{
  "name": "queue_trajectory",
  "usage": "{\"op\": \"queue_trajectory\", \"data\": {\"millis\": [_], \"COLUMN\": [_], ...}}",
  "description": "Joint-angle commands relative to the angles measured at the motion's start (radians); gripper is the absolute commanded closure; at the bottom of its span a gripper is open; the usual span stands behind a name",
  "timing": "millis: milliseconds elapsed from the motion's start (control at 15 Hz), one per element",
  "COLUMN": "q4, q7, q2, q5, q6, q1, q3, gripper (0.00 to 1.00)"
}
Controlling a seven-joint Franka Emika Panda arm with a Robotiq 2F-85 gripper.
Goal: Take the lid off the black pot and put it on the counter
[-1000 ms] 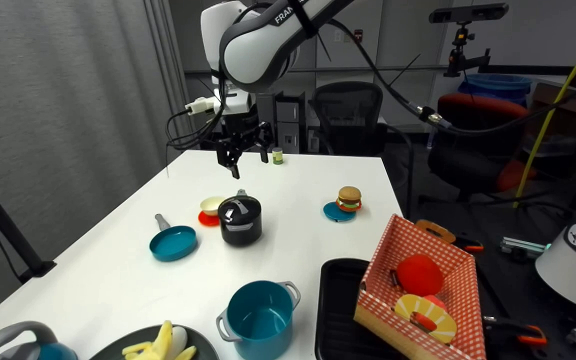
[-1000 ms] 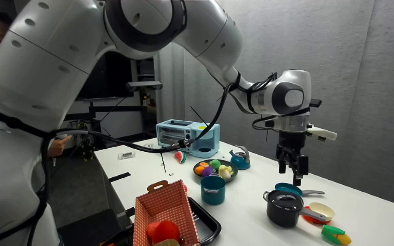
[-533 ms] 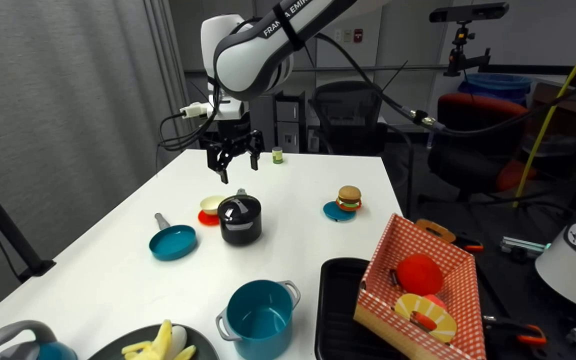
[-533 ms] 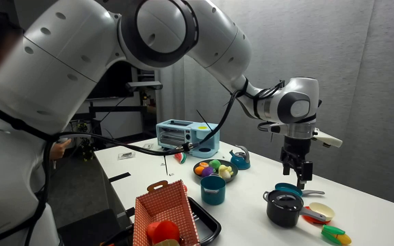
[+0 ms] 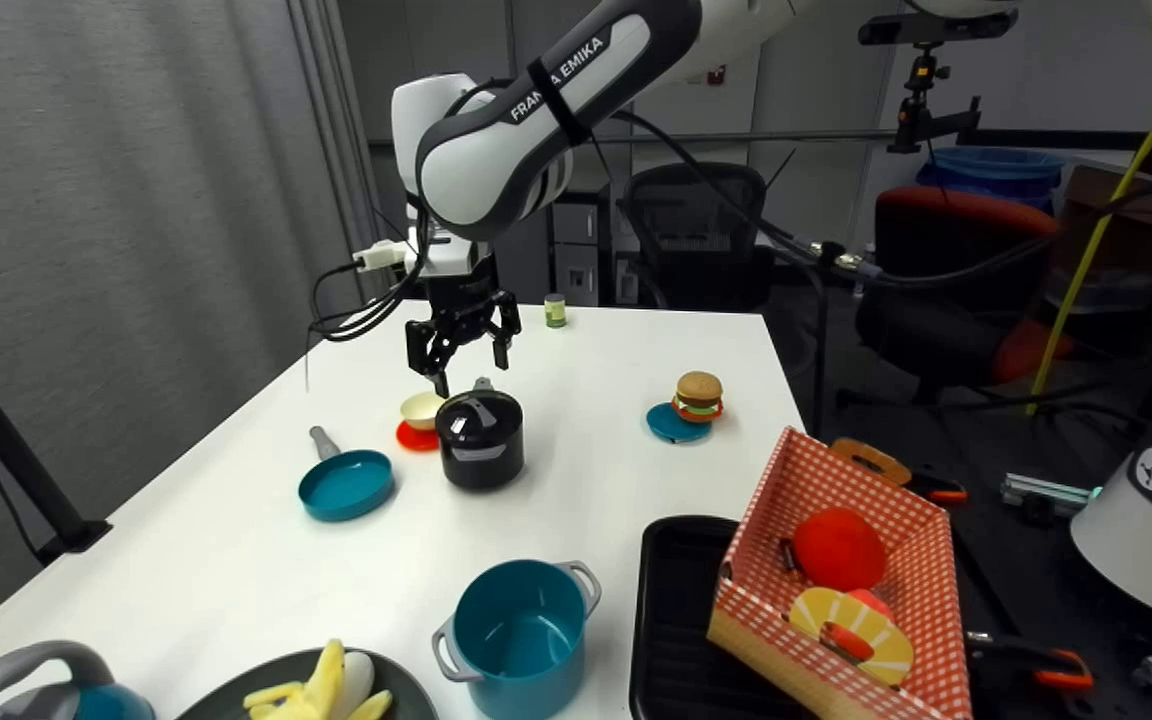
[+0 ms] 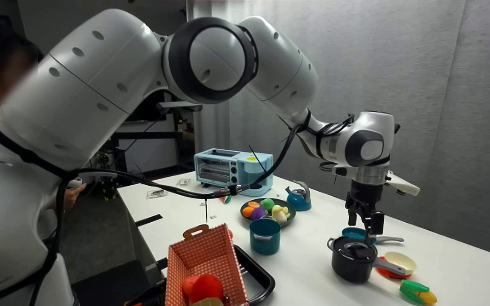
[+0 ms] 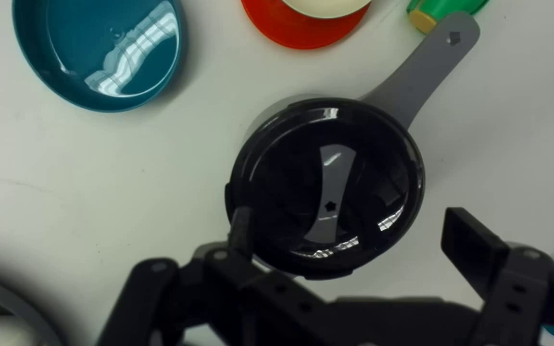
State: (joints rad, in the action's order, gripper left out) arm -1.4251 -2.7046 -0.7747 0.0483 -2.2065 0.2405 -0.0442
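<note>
The black pot (image 5: 484,466) (image 6: 351,268) stands upright on the white counter (image 5: 226,570) in both exterior views. Its lid (image 5: 464,421) (image 7: 284,178) sits on top, glossy black with a grey strip handle (image 7: 333,185) across the middle. The lid also shows in an exterior view (image 6: 349,250). The lid hides most of the pot in the wrist view. My gripper (image 7: 349,216) is open and empty, above the lid. In the wrist view one finger overlaps the lid's edge and the other lies beyond it. The gripper also shows in both exterior views (image 5: 472,373) (image 6: 360,230).
The pot's grey handle (image 7: 426,67) points toward a toy corn (image 6: 417,292). A teal pan (image 5: 346,486) and a cream bowl (image 5: 423,409) on a red plate (image 5: 417,438) stand close by. A teal pot (image 5: 521,640), black tray (image 5: 681,620) and checked basket (image 5: 751,560) are farther off.
My gripper has come down toward the pot, after a small shift to the side. It stays open. The pot and lid have not moved.
</note>
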Motion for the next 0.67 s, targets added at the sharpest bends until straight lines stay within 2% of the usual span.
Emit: {"op": "queue_trajectory", "data": {"millis": [0,600], "q4": [0.076,0.091], "q7": [-0.040,-0.037], "q2": [-0.060,-0.100], "q5": [-0.039,-0.042], "q6": [0.014,0.015], "q1": [0.027,0.060], "q3": [-0.022,-0.021], "gripper": [0.00,0.00]}}
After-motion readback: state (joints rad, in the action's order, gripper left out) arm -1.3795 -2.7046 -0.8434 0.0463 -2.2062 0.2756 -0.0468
